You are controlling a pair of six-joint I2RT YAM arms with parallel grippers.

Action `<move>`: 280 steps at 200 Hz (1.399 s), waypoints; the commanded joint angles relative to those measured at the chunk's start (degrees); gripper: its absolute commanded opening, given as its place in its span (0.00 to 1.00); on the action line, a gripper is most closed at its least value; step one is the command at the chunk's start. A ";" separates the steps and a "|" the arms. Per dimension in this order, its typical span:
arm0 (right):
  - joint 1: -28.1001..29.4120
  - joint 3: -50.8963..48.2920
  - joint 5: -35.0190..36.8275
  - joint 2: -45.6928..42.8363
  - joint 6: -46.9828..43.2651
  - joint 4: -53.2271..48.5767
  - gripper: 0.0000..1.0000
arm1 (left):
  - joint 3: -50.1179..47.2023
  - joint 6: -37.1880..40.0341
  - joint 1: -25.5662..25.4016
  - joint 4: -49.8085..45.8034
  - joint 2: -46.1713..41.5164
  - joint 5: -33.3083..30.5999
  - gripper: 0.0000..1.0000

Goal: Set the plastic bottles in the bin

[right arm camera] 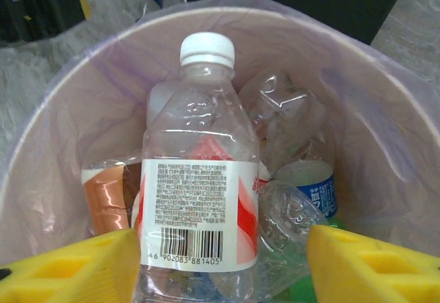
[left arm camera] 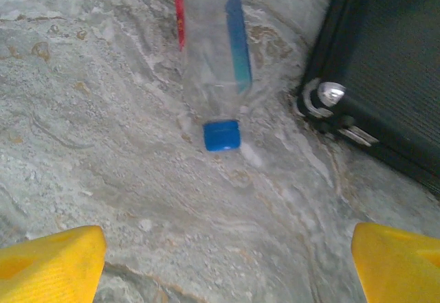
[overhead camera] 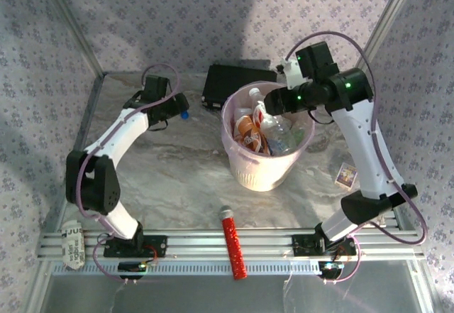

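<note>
Open grippers, two bottles
The right gripper [right arm camera: 223,265] has its fingers apart around a white-capped bottle [right arm camera: 199,165], seemingly loose, inside the bin [right arm camera: 385,110]; the left gripper [left arm camera: 227,262] gapes wide above a blue-capped bottle [left arm camera: 213,62] lying beside the black box [left arm camera: 392,62] near the table's far edge.

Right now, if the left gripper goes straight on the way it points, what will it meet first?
Probably the blue cap of the bottle lying on the table, centred ahead of the open left gripper. The black box sits off to the right.
</note>
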 commanded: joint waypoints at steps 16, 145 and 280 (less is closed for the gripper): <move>1.27 -4.94 -2.95 1.15 0.73 3.04 0.58 | 4.94 -1.11 0.56 1.70 6.38 -1.83 0.91; -4.83 -9.68 -5.86 -10.83 4.20 10.51 0.72 | 22.08 -3.16 1.90 2.06 29.26 -3.04 0.98; -7.72 -12.38 -7.52 -14.61 5.22 12.01 0.72 | 22.42 0.67 1.82 0.04 29.36 -7.62 0.64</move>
